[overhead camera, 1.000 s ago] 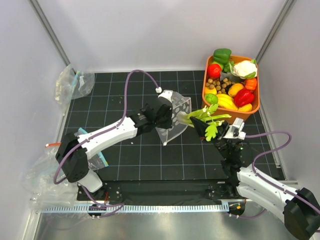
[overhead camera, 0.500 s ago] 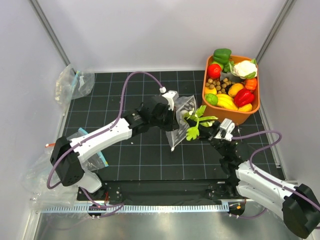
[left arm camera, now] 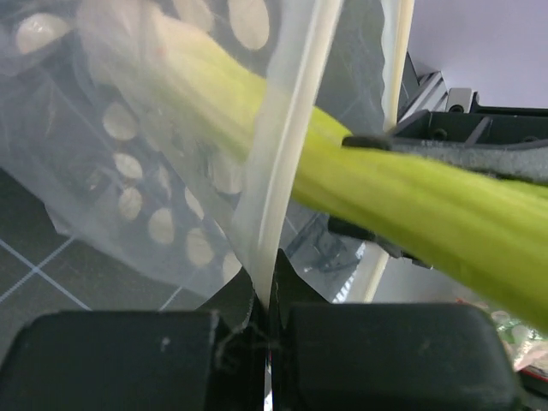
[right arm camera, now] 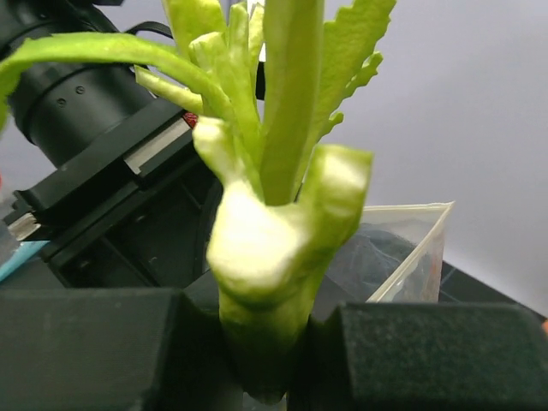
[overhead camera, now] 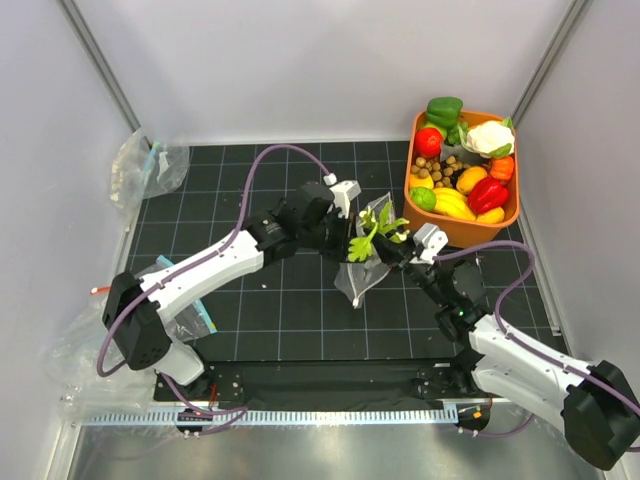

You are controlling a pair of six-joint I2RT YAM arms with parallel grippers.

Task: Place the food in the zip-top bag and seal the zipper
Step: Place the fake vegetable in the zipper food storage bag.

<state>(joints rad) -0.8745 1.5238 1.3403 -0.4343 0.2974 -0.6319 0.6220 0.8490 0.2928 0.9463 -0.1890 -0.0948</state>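
Note:
My left gripper [overhead camera: 343, 238] [left arm camera: 267, 310] is shut on the zipper [left arm camera: 291, 128], the pale strip along the mouth of the zip-top bag [overhead camera: 358, 275] [left arm camera: 163, 171], and holds this white-dotted bag off the mat. My right gripper [overhead camera: 395, 248] [right arm camera: 267, 360] is shut on the pale-green celery stalk [overhead camera: 372, 232] [left arm camera: 402, 193] [right arm camera: 270, 248]. The stalk passes through the bag's mouth, with its leaves outside and above. The rest of the food, including a round red toy vegetable [overhead camera: 429, 141] and a red pepper [overhead camera: 487, 194], lies in the bin.
An orange bin [overhead camera: 412, 172] of toy produce stands at the back right, close behind the right gripper. Other clear bags lie at the back left [overhead camera: 146, 165] and the near left [overhead camera: 75, 350]. Purple cables arc over both arms.
The right gripper has carried the celery to the left, turning its leaves upward and pushing the stalk into the bag's mouth. The left gripper shifted the bag slightly right to meet it.

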